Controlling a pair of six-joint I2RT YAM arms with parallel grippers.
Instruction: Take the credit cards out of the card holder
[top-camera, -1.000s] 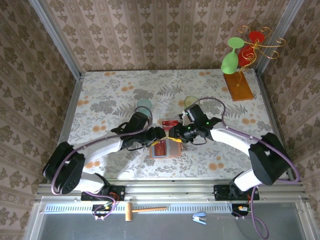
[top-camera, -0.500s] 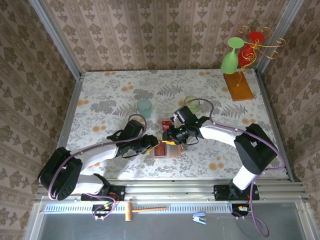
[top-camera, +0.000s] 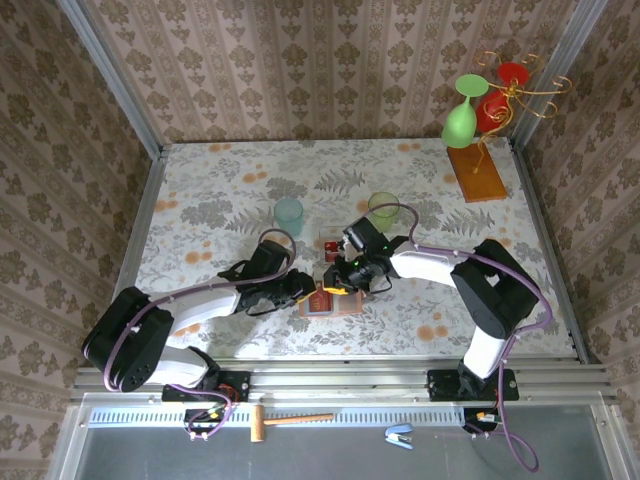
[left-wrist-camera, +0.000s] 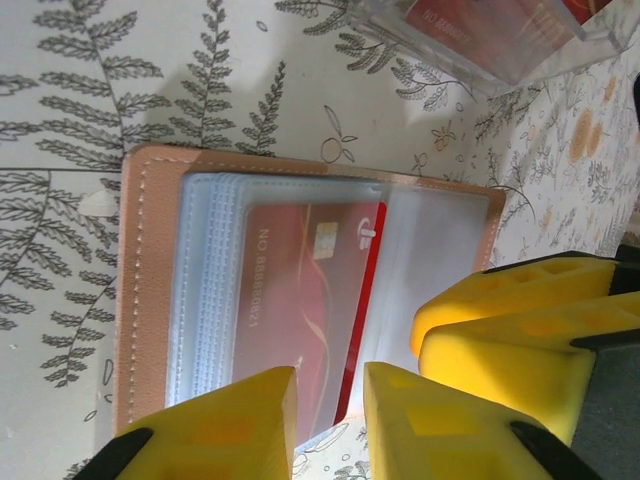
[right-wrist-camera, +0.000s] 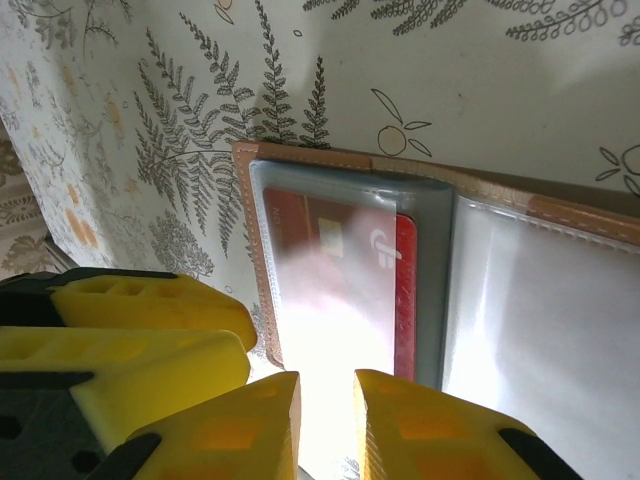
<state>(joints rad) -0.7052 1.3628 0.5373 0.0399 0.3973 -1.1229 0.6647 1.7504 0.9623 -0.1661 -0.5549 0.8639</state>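
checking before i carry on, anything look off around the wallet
One thing: in the open card holder, a red card seems partly slid out of its clear sleeve, a brighter red strip showing uncovered toward the fold. The holder itself lies flat on the table; nothing looks spilled or damaged.

1 overhead, 2 close wrist views, shared card holder
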